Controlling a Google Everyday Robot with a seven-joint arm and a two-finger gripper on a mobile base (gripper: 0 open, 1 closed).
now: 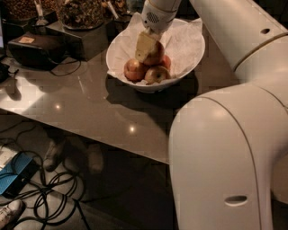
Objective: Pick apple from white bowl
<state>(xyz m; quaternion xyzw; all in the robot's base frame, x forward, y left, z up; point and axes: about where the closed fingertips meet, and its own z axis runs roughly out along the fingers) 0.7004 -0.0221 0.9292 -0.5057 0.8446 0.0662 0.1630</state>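
Note:
The white bowl [189, 49], lined with crumpled white paper, stands on the dark table and holds several apples. My gripper [149, 47] reaches down into it from above. One pale finger [144, 45] is at the left side of the orange-red apple [157, 52], which sits on top of the pile; the other finger is hidden behind the apple. The gripper is opening at this apple. Two more apples lie lower at the front, one reddish [134, 69] and one yellower [156, 74].
Dark containers of nuts [81, 12] stand at the back left, with a black box [36, 47] beside them. The table's front edge [112, 146] runs diagonally. Cables and a blue object [15, 175] lie on the floor. My white arm [225, 157] fills the right side.

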